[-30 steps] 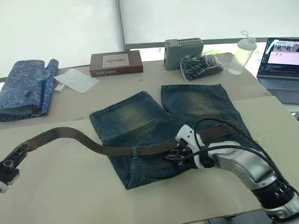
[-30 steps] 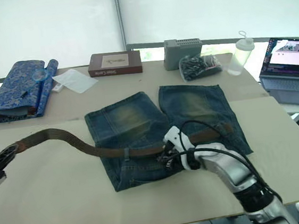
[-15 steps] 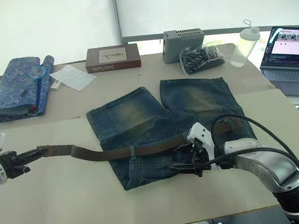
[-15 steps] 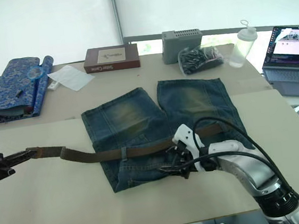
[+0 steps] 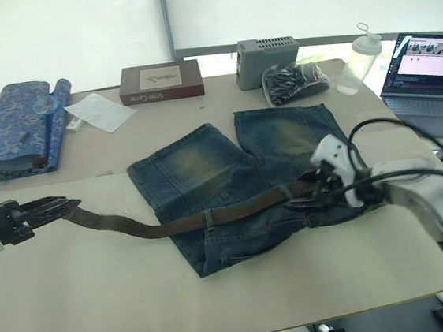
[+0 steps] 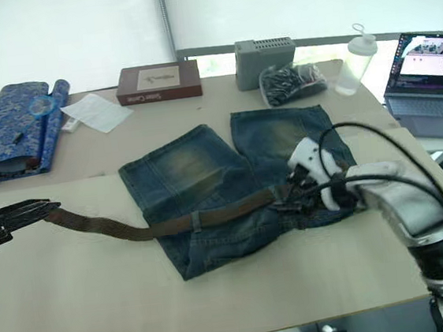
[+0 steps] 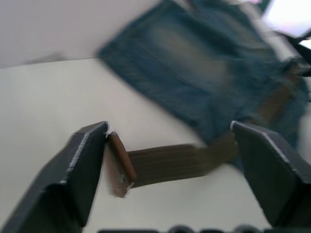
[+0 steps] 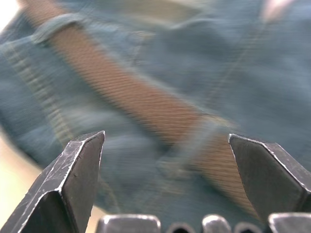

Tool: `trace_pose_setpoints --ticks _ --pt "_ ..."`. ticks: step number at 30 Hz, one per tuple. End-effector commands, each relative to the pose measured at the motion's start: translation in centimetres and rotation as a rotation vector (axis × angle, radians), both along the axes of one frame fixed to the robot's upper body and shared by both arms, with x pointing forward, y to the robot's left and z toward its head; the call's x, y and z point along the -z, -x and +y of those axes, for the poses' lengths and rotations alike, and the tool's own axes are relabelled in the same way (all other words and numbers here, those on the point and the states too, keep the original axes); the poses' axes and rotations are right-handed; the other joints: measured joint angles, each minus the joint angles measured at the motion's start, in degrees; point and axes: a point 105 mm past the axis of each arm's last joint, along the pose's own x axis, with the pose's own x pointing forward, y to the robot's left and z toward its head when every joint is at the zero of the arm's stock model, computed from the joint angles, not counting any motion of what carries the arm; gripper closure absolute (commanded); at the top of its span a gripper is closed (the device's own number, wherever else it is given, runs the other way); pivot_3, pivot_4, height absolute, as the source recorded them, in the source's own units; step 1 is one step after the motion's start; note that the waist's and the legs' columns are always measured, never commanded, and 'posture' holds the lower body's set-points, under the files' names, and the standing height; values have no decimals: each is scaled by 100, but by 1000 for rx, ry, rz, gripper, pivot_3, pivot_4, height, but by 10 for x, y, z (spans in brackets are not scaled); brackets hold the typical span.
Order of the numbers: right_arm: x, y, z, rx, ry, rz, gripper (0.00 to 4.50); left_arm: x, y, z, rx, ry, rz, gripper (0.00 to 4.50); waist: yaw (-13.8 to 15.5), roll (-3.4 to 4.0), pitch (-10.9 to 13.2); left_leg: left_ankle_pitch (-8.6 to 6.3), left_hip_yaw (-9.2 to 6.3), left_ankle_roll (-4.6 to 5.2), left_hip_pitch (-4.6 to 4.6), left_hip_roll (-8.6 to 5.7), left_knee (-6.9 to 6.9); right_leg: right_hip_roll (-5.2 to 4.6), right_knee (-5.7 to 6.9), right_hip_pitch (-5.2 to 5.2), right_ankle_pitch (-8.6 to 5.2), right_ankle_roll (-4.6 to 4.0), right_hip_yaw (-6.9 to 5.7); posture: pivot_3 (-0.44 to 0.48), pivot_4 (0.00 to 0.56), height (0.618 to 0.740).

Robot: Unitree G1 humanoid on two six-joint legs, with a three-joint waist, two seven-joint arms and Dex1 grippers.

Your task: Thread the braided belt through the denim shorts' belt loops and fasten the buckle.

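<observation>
- The belt [image 5: 211, 215] lies across the waistband of the shorts [image 5: 240, 188], under one loop [image 5: 208, 217] near the middle and another by the right gripper. Its free end reaches out over the table to the left gripper [image 5: 48, 210].
- Half a second ago that end ran nearly straight but for a slight bend. Now it sags in a shallow curve.
- The left wrist view shows the left gripper with its fingers spread wide, the belt's end touching one finger [image 7: 82, 160] but not pinched. So I judge the pull is over and the end let go.
- The right gripper [image 5: 308, 199] has moved from the shorts' lower middle up to their right side, and sits on the waistband where the belt ends.
- Its fingers stand wide apart in the right wrist view, hovering over belt and denim and gripping nothing.
- I cannot pick out the buckle. Fastening is not done, and I can confirm only two threaded loops.
- The surface is a pale beige table [image 5: 101, 305], with the shorts flat at its centre.
- Along the far edge lie a rolled blue cloth [image 5: 15, 128], a paper [image 5: 103, 111], a brown box [image 5: 160, 82], a grey box [image 5: 267, 60], a black bag [image 5: 294, 83] and a bottle [image 5: 353, 65].
- A laptop [image 5: 425, 69] stands open to the right, before a white wall [image 5: 57, 32].
</observation>
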Motion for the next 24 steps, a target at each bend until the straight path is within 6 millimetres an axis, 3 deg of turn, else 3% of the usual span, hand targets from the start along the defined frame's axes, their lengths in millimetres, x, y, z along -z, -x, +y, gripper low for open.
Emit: trace_pose_setpoints --ticks 1,5,13,19,24 --pt "-19 5 6 -69 -31 -30 0 4 17 -72 186 107 -10 72 26 17 3 0 -2 0 2 1 2 -3 0 6 0 0 1 0 150 740" --pt "-15 -19 -5 54 43 -109 0 35 20 -122 181 129 -12 72 16 13 2 7 1 -9 13 9 26 2 10 24 12 -5 15 0 150 740" --pt "-13 -43 -60 235 358 -145 0 98 -5 -168 13 -53 75 72 119 27 -4 21 10 -17 13 3 53 16 22 26 30 -9 14 0 150 740" --pt "-17 -60 -94 400 478 -163 0 110 -15 -177 -19 -118 76 72 163 29 -5 20 17 -10 19 1 62 13 15 41 35 -1 14 0 150 740" --pt "-12 -65 -101 452 500 -144 0 119 -21 -185 5 -186 90 72 188 40 -11 16 15 -1 68 -2 60 16 1 98 35 0 5 0 150 740"
